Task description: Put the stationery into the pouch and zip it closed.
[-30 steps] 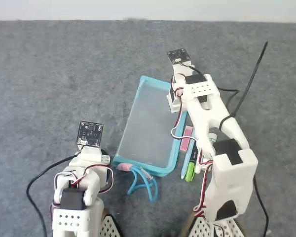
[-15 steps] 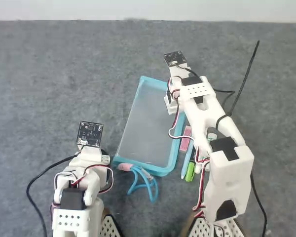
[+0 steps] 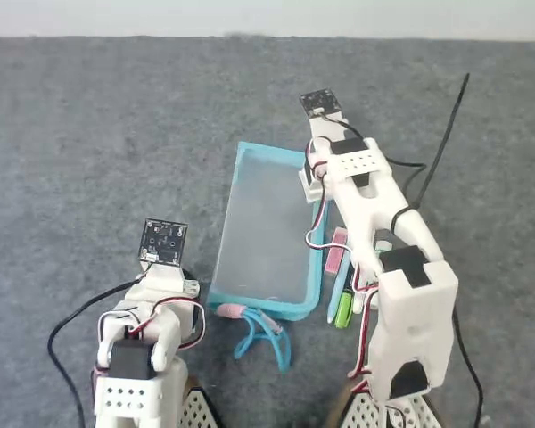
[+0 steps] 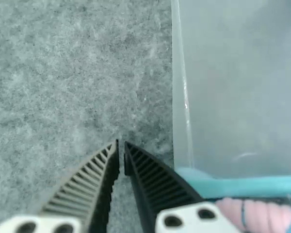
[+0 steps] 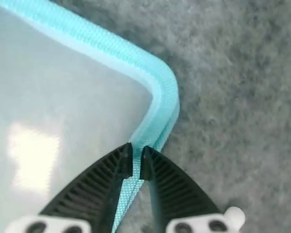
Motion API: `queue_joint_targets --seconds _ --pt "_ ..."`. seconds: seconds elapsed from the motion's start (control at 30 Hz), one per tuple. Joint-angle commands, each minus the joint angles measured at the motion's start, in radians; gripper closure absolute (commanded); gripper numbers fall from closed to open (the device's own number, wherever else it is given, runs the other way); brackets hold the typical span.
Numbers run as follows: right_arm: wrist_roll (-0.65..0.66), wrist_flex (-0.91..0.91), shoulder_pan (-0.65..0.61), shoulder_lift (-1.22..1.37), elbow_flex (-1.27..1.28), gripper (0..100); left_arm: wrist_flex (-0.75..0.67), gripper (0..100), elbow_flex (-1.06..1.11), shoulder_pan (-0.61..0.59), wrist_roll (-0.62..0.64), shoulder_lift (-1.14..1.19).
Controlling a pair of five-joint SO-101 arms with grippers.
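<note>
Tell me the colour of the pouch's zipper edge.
Turquoise. The zipper edge shows best in the right wrist view.

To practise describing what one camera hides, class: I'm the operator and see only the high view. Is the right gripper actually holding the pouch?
Observer: Yes. The right wrist view shows the right gripper with its fingers pinched on the pouch at its teal zip edge, beside a rounded corner.
Operator: And the left gripper, under its camera?
Observer: The left gripper is shut on nothing, above the carpet just beside the pouch.
</note>
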Motion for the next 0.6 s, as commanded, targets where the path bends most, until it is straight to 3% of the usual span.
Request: queue_joint_targets --seconds 0.0,0.4,0.57 --pt "0.028 -0.004 0.019 0.007 -0.061 99.1 0.003 98 -0.012 0.006 0.015 -0.021" --pt "0.034 0.001 0.159 0.007 -0.224 99.1 0.003 98 -0.012 0.006 0.015 -0.021" --pt "0.031 0.150 0.229 -0.005 -0.359 99.1 0.003 98 -0.012 0.006 0.015 -0.021"
